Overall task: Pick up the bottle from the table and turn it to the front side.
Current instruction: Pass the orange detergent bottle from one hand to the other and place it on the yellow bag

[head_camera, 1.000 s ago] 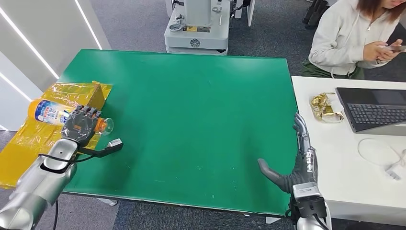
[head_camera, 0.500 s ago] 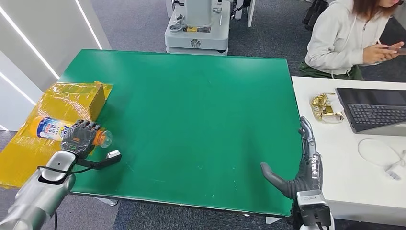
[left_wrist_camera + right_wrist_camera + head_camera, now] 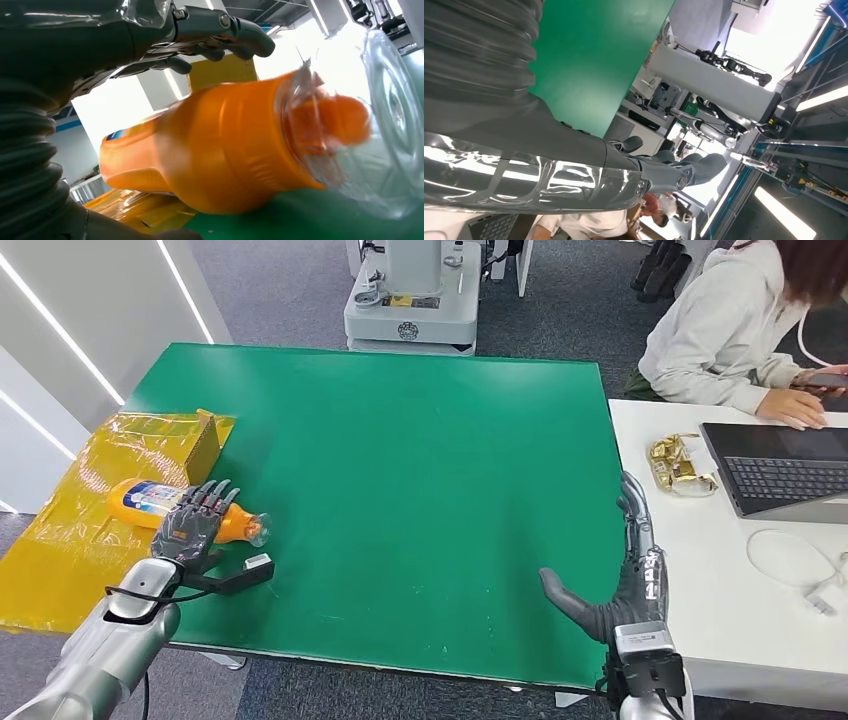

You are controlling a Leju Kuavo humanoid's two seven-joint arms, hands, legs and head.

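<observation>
Two hands apart: left hand (image 3: 192, 523) fingers spread over orange bottle (image 3: 150, 506) near table (image 3: 420, 440) edge; right hand (image 3: 625, 580) spread, empty.

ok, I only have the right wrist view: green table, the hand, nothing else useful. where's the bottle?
Observer: The bottle lies on its side at the left edge of the green table, with its base end on a yellow sheet.
Operator: gripped?
Observer: It doesn't look gripped. The left hand is over the neck end with fingers spread. The left wrist view shows light between the fingers and the bottle.
Operator: which way does it point?
Observer: The orange cap, under a clear cover, points toward the table's middle.
</observation>
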